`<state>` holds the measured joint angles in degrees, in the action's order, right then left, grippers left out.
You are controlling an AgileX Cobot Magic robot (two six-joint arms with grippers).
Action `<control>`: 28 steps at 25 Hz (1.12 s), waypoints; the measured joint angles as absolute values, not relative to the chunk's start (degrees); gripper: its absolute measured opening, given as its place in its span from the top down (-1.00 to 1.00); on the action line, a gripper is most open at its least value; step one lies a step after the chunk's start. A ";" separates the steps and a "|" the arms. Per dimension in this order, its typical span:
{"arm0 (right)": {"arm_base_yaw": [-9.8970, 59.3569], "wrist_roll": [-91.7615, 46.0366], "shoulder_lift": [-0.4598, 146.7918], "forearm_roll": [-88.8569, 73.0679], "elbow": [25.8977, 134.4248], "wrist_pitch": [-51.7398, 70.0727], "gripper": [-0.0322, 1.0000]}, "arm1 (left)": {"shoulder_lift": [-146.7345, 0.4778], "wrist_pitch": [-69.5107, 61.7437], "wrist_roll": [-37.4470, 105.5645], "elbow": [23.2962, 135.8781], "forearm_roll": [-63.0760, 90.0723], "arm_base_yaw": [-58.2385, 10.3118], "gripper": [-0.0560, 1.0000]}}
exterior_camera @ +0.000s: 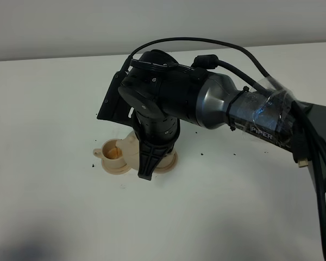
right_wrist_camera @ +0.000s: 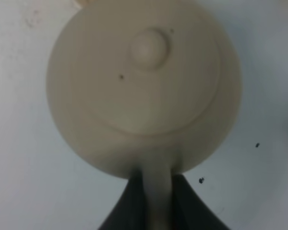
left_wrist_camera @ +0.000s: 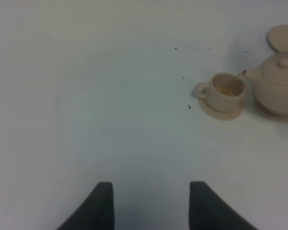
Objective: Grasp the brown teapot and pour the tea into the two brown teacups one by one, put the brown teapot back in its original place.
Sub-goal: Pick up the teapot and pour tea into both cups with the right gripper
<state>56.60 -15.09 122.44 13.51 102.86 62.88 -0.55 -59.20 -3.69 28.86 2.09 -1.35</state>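
Mid-table (exterior_camera: 43,217), well off the edges: R arm (exterior_camera: 206,103) holds pot (right_wrist_camera: 144,96), spout over the rim of cup (left_wrist_camera: 224,93), tea inside. Pour no. 1 in hand, I judge. Next: level pot, shift to 2nd cup, partly in view. Arm reaches across, wrist bent down. R gripper (right_wrist_camera: 157,181) clamped on its handle. L gripper (left_wrist_camera: 151,206) apart, empty.

The teapot (right_wrist_camera: 144,86) in the right gripper (right_wrist_camera: 156,203) looks like smooth, matt ceramic, as does the cup (left_wrist_camera: 224,91) just beyond it. The gripper is matt black plastic. Behind it, the arm (exterior_camera: 212,103) has a satin grey metal-looking section and glossy clear tape (exterior_camera: 269,109). The table (exterior_camera: 43,119) is matt white.
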 joint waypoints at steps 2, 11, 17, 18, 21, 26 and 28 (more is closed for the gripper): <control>56.60 -15.09 122.44 13.94 102.86 62.88 0.70 | -0.55 -59.20 -3.69 28.86 2.09 -1.35 0.11; 57.10 -15.09 122.44 15.78 102.86 61.91 0.70 | -0.55 -59.20 -3.75 28.86 2.09 -1.35 0.11; 57.17 -15.09 122.44 16.94 102.86 61.85 0.70 | -0.55 -59.20 -3.75 28.86 2.09 -1.35 0.11; 57.17 -15.09 122.44 17.18 102.86 61.85 0.70 | -0.55 -59.20 -3.75 28.86 2.09 -1.35 0.11; 57.17 -15.09 122.44 17.58 102.86 61.85 0.70 | -0.55 -59.20 -3.75 28.86 2.09 -1.35 0.11; 57.28 -15.14 122.44 18.02 102.86 61.85 0.70 | -0.55 -59.20 -3.75 28.86 2.09 -1.35 0.11; 57.63 -15.19 122.44 18.66 102.86 61.85 0.70 | -0.55 -59.20 -3.75 28.86 2.09 -1.35 0.11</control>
<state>57.63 -15.19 122.44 18.66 102.86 61.85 -0.55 -59.20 -3.75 28.86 2.09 -1.35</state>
